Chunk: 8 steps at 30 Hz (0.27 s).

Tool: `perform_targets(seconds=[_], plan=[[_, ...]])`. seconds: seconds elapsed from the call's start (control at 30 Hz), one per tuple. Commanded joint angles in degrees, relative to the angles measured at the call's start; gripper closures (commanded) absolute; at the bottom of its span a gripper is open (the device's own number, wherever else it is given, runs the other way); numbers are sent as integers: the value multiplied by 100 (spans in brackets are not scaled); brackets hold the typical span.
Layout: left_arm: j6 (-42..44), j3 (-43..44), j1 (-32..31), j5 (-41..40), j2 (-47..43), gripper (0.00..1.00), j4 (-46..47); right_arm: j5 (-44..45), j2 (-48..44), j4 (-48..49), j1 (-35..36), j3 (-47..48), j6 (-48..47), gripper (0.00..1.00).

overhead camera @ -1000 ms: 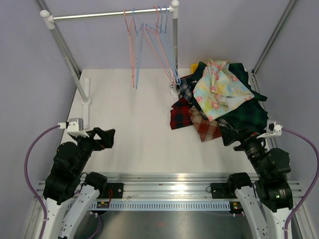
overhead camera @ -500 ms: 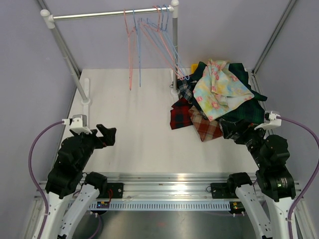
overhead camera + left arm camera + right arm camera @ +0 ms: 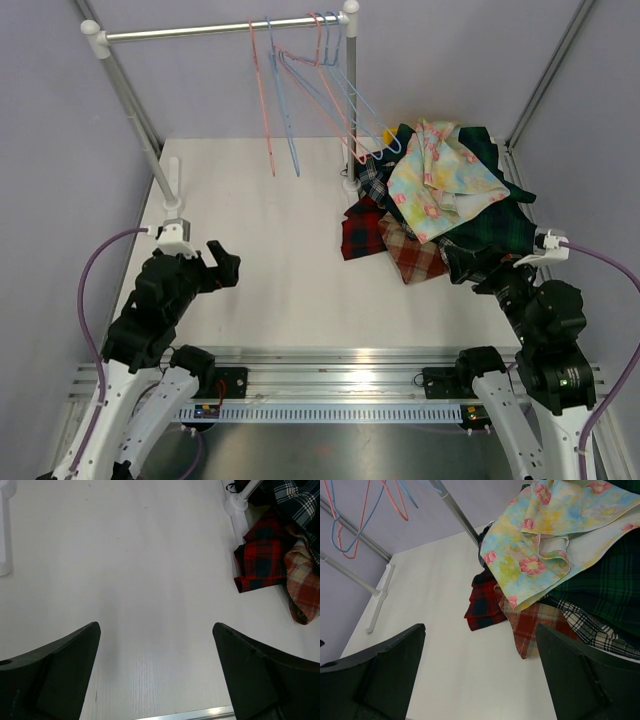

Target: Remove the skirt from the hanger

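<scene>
Now hangers [image 3: 345, 103] swung rightward, left arm [image 3: 165, 295] advanced, both jaws wide apart, empty.

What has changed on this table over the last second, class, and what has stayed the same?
The left gripper has crept forward, away from its base. The right gripper shifted only slightly beside the pile of skirts. The empty hangers on the rail swung, the rightmost toward the pile. Nothing was gripped or released: both grippers stay open and empty, the pile unmoved.
</scene>
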Motion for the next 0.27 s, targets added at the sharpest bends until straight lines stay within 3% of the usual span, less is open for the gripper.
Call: perform_targets(seconds=[0.0, 0.23], plan=[[-99, 127, 10, -90, 192, 1, 101, 45, -175, 94, 56, 36, -112, 1], [-231, -143, 2, -1215, 245, 1, 187, -51, -368, 129, 188, -8, -209, 1]])
